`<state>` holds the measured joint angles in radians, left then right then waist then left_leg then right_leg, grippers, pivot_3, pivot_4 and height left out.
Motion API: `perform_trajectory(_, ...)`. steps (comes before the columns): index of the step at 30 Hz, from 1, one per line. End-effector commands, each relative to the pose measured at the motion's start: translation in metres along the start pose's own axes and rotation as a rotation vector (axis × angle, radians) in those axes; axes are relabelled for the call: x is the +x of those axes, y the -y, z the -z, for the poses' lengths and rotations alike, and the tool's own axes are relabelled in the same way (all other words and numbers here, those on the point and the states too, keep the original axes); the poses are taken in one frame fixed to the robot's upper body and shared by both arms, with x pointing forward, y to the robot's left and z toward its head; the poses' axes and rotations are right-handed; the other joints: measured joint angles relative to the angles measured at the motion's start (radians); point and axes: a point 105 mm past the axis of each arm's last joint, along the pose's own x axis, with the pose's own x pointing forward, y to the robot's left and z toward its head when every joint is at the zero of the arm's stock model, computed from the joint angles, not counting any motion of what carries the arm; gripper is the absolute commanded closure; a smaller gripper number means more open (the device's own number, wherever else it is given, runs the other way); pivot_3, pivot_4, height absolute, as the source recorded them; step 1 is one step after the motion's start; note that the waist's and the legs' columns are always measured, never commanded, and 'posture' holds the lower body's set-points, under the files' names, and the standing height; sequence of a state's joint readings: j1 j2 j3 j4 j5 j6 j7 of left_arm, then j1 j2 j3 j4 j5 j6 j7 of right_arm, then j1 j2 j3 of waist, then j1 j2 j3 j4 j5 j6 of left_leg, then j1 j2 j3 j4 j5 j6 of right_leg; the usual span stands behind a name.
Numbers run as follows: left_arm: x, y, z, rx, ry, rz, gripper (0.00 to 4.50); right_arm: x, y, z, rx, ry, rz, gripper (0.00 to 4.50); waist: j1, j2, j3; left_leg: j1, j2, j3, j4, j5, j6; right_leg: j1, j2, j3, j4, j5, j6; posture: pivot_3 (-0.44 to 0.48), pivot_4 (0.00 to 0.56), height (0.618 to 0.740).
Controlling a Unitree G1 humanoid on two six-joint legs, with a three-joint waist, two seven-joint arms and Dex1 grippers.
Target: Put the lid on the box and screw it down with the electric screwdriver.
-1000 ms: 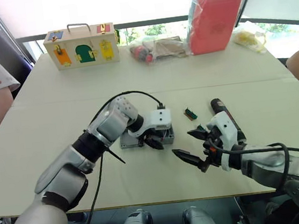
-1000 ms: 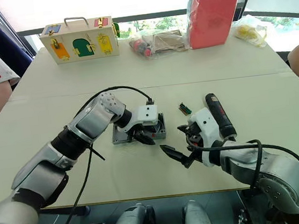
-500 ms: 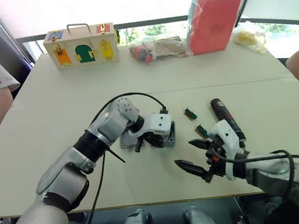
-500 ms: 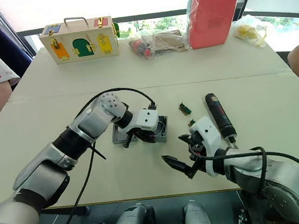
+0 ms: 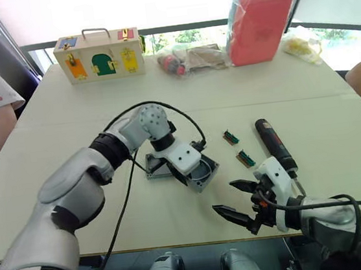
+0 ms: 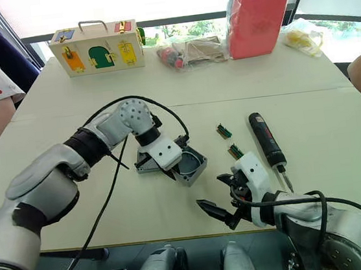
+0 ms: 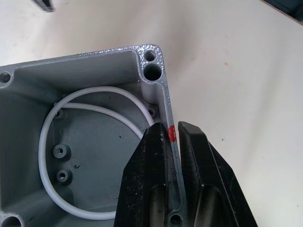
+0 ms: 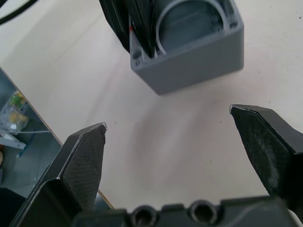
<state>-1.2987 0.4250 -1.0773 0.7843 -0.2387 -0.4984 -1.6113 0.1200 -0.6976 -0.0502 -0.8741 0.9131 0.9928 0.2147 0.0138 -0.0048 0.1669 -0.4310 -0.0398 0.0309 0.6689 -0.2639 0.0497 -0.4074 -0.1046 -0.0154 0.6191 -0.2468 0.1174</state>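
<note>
Left gripper (image 7: 171, 142) pinching one wall of deep square grey box (image 6: 189, 166), seemingly dragging it across pale desk (image 6: 291, 77) clear of flat grey lid (image 5: 156, 164); right gripper (image 6: 221, 195) spread wide, empty.

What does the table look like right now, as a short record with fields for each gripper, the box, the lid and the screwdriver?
left gripper: shut on the wall of the box, one finger inside, one outside
right gripper: open, holding nothing, near the table's front edge, box ahead of it
box: open side up, pale wire loop inside
lid: flat on the table, beside the box, partly behind the left gripper
screwdriver: lying on the table, to the right of the box, ungripped
lid on box: not yet
</note>
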Motion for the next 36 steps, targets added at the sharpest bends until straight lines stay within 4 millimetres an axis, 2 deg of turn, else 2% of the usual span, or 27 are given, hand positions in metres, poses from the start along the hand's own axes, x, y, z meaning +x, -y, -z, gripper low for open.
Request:
perform_trajectory(1, -0.007, -0.013, -0.005, 0.069, -0.01, -0.027, 4.43, -0.002, -0.009, -0.009, -0.031, 0.058, 0.011, 0.0, 0.001, 0.0, 0.0, 0.0, 0.0, 0.0, 0.0, 0.0, 0.0, 0.0, 0.0, 0.0, 0.0, 0.0, 0.0, 0.0, 0.15, 0.74)
perform_trajectory(3, -0.005, -0.016, -0.004, 0.067, -0.009, -0.026, 4.43, -0.002, -0.009, -0.008, -0.025, 0.062, 0.021, 0.0, 0.0, 0.0, 0.0, 0.0, 0.0, 0.0, 0.0, 0.0, 0.0, 0.0, 0.0, 0.0, 0.0, 0.0, 0.0, 0.0, 0.15, 0.74)
perform_trajectory(4, -0.005, -0.016, -0.003, 0.068, -0.015, -0.022, 4.02, -0.002, -0.009, -0.008, -0.023, 0.063, 0.023, 0.0, -0.001, 0.0, 0.0, 0.0, 0.0, 0.0, 0.0, 0.0, 0.0, 0.0, 0.0, 0.0, 0.0, 0.0, 0.0, 0.0, 0.15, 0.74)
perform_trajectory(7, -0.006, -0.017, 0.0, 0.077, -0.034, -0.023, 3.21, -0.002, -0.009, -0.009, -0.02, 0.07, 0.024, 0.0, -0.001, 0.0, 0.0, 0.0, 0.0, 0.0, 0.0, 0.0, 0.0, 0.0, 0.001, 0.0, 0.0, 0.0, 0.0, 0.0, 0.15, 0.74)
perform_trajectory(10, -0.019, -0.021, 0.001, 0.069, -0.056, -0.06, 2.02, -0.003, -0.009, -0.011, -0.029, 0.072, 0.012, 0.0, -0.001, 0.0, 0.0, 0.0, 0.001, 0.0, 0.0, 0.0, 0.0, 0.0, 0.001, -0.001, 0.0, 0.0, 0.0, 0.0, 0.15, 0.74)
perform_trajectory(13, -0.05, -0.028, 0.001, 0.029, -0.077, -0.162, 2.02, -0.009, -0.009, -0.017, -0.057, 0.075, -0.021, 0.0, 0.0, 0.0, 0.0, 0.0, 0.001, 0.0, 0.001, 0.0, 0.0, 0.0, 0.001, -0.001, 0.0, 0.0, 0.0, 0.0, 0.15, 0.74)
perform_trajectory(16, -0.09, -0.029, -0.002, -0.082, -0.025, -0.32, 2.02, -0.023, -0.009, -0.032, -0.107, 0.092, -0.076, 0.0, -0.002, -0.001, 0.0, 0.0, 0.001, 0.0, 0.001, 0.0, 0.0, 0.0, 0.001, -0.001, 0.0, 0.0, 0.0, 0.0, 0.15, 0.74)
perform_trajectory(19, -0.128, -0.016, -0.003, -0.298, 0.102, -0.475, 2.02, -0.035, -0.007, -0.06, -0.172, 0.148, -0.133, 0.0, -0.012, -0.001, 0.0, 0.0, 0.002, 0.0, 0.001, -0.001, 0.001, 0.0, 0.002, -0.001, 0.0, 0.0, 0.0, 0.0, 0.15, 0.74)
perform_trajectory(21, -0.143, -0.002, 0.013, -0.499, 0.057, -0.591, 2.02, -0.039, -0.007, -0.077, -0.225, 0.161, -0.166, 0.0, -0.016, -0.001, 0.0, 0.0, 0.003, -0.001, 0.0, 0.0, 0.001, 0.0, 0.003, -0.001, 0.001, 0.0, 0.001, 0.0, 0.15, 0.74)
perform_trajectory(23, -0.145, 0.02, 0.023, -0.674, 0.021, -0.647, 2.02, -0.038, -0.011, -0.087, -0.268, 0.159, -0.213, 0.0, -0.021, 0.0, 0.0, 0.001, 0.003, -0.001, 0.0, 0.0, 0.001, 0.0, 0.004, -0.001, 0.001, -0.001, 0.001, 0.0, 0.15, 0.74)
perform_trajectory(25, -0.139, 0.043, 0.022, -0.861, 0.04, -0.676, 2.02, -0.034, -0.014, -0.095, -0.309, 0.151, -0.249, 0.0, -0.029, 0.0, 0.0, 0.002, 0.003, -0.002, -0.001, 0.0, 0.001, 0.001, 0.004, 0.0, 0.002, -0.001, 0.001, 0.0, 0.15, 0.74)
perform_trajectory(27, -0.131, 0.056, 0.022, -1.041, 0.045, -0.728, 2.02, -0.03, -0.015, -0.099, -0.344, 0.139, -0.268, 0.0, -0.028, -0.001, 0.001, 0.002, 0.003, -0.002, -0.001, 0.0, 0.0, 0.0, 0.004, 0.001, 0.006, -0.001, 0.001, 0.0, 0.15, 0.74)
perform_trajectory(30, -0.111, 0.076, 0.037, -1.347, -0.022, -0.831, 2.02, -0.018, -0.012, -0.101, -0.425, 0.093, -0.282, 0.0, -0.01, -0.002, 0.001, 0.001, 0.002, -0.003, 0.001, 0.0, -0.001, 0.0, 0.003, 0.002, 0.008, -0.002, 0.002, 0.0, 0.15, 0.74)
perform_trajectory(33, -0.095, 0.088, 0.05, -1.582, -0.065, -0.907, 2.02, -0.007, -0.008, -0.099, -0.5, 0.05, -0.283, 0.0, 0.001, -0.002, 0.001, 0.001, 0.001, -0.003, 0.006, 0.0, 0.0, 0.002, 0.003, 0.002, 0.01, -0.002, 0.003, 0.0, 0.15, 0.74)
perform_trajectory(36, -0.084, 0.088, 0.057, -1.682, -0.068, -0.959, 2.02, 0.001, -0.009, -0.099, -0.54, 0.047, -0.299, 0.0, 0.001, -0.003, 0.001, 0.001, 0.001, -0.003, 0.01, -0.001, 0.001, 0.002, 0.003, 0.002, 0.011, -0.004, 0.005, 0.0, 0.15, 0.74)
